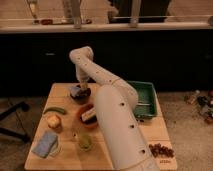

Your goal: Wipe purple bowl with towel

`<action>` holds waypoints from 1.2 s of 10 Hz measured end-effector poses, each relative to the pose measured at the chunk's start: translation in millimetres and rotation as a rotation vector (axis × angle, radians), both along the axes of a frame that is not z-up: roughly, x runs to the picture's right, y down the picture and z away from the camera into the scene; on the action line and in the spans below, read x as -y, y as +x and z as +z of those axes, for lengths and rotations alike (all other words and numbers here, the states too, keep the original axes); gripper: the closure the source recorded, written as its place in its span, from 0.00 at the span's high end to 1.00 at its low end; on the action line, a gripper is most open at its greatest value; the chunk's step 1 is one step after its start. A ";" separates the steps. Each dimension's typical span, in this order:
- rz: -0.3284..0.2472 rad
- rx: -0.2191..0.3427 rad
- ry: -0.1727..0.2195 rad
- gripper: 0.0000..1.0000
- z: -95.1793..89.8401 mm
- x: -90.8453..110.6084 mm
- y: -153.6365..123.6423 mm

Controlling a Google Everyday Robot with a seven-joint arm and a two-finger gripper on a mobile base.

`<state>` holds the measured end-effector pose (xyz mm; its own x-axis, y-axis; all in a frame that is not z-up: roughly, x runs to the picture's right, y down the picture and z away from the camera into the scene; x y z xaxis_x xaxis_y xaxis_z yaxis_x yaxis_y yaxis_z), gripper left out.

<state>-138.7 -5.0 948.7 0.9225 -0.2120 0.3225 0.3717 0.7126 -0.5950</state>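
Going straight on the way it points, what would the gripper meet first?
Most likely the purple bowl, which sits directly beneath the downward-pointing gripper, though depth is unclear.

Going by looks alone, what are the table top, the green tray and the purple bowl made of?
Table top: probably wood, with a pale tan matte surface. Green tray: likely plastic, given its uniform colour and moulded raised rim. Purple bowl: dark and smooth; it may be plastic or ceramic, and the look leaves that open. The tool sits directly over the bowl, hiding part of it.
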 end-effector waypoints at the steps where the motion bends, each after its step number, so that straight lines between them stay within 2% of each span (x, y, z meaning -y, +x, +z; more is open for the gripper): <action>1: -0.008 0.007 -0.003 0.00 -3.4 -3.4 -0.8; 6: -0.001 -0.028 -0.013 0.00 -15.6 -14.1 15.9; 12: 0.025 -0.146 0.003 0.00 -9.2 -1.4 52.1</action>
